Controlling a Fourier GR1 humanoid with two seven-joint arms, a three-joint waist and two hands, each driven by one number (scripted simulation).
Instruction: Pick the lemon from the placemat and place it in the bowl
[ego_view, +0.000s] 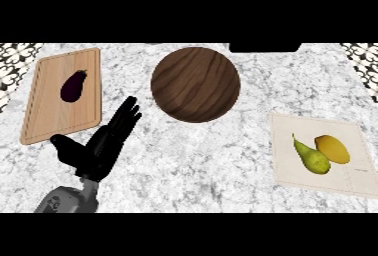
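A yellow lemon (334, 149) lies on a pale placemat (325, 127) at the right of the counter, touching a green pear (311, 157) on its left. The brown wooden bowl (196, 84) stands at the middle back. My left hand (103, 142) shows at the lower left, fingers straight and pointing up toward the back, holding nothing. It is far to the left of the lemon and below-left of the bowl. My right hand does not show in this view.
A wooden cutting board (52, 105) lies at the back left with a dark purple eggplant (73, 86) on it. The counter top is marbled grey. A dark object (264, 46) sits at the back edge, right of the bowl.
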